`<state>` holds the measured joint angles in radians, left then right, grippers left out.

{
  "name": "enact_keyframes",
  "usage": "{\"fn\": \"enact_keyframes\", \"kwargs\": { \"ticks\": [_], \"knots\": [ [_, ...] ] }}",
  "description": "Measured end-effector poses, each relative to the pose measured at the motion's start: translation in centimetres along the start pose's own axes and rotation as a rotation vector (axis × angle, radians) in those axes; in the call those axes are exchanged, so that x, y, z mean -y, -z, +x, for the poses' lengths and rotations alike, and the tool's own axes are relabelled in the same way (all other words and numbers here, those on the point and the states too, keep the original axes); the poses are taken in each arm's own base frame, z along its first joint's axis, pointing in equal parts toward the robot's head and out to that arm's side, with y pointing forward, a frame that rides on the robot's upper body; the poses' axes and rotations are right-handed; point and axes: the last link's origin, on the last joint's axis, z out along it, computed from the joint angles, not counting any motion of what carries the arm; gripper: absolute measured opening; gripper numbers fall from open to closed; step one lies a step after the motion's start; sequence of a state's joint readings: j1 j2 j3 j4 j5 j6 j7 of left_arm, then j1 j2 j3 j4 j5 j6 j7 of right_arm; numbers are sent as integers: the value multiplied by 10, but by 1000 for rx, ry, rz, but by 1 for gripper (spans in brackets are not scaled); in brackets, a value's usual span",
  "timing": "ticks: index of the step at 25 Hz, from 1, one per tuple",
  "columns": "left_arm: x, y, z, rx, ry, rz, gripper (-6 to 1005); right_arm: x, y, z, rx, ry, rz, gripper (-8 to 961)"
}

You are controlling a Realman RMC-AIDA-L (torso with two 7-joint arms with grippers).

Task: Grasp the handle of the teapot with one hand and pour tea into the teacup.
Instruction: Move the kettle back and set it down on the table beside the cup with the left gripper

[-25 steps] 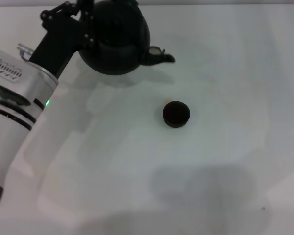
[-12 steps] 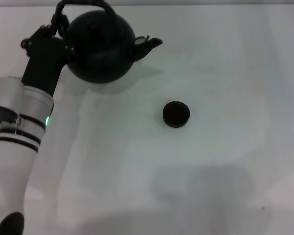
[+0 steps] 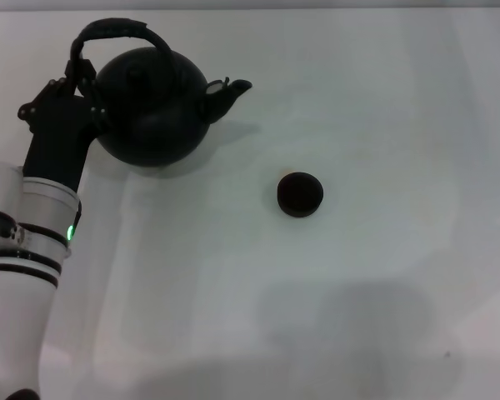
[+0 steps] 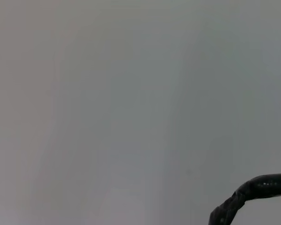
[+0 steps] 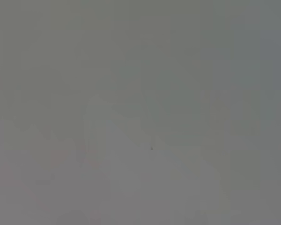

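From the head view, the left gripper (image 3: 77, 83) sits at the far-left of the white worktop (image 3: 383, 275), at the left end of the handle (image 3: 115, 32), where the hoop comes down toward the body of the teapot (image 3: 148, 107). The fingers (image 3: 75, 68) appear clamped on that end of the handle, though dark metal against dark hoop makes the contact hard to read for certain. The teapot looks roughly upright, spout pointing toward the robot's right, its shadow close beneath it — whether it rests on the worktop or hangs just clear I cannot tell. The teacup (image 3: 300, 194) stands well apart from the spout, nearer the robot and to the right.

To my judgement the step in hand is setting the pot down on the worktop. Doing it well means keeping the pot level until its base rests on the worktop, then letting go, since a grip at the end of the hoop lets a heavy pot swing.

Over in the left wrist view, only a short curved piece of the handle (image 4: 253, 192) shows against bare worktop; the fingers themselves are not seen.

Looking to the right wrist view, nothing but plain grey surface appears — the right gripper is not in view anywhere.
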<state>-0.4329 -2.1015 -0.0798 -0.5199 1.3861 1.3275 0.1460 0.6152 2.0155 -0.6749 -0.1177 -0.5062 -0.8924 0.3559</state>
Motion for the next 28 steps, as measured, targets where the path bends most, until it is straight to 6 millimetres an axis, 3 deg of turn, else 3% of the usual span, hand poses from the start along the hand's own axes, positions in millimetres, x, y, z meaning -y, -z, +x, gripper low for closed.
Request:
{"fn": "enact_keyframes", "kwargs": {
  "ticks": [28],
  "knots": [
    [9, 5, -13, 84, -27, 2, 204, 0, 0, 0, 1, 0, 0, 841]
  ]
}}
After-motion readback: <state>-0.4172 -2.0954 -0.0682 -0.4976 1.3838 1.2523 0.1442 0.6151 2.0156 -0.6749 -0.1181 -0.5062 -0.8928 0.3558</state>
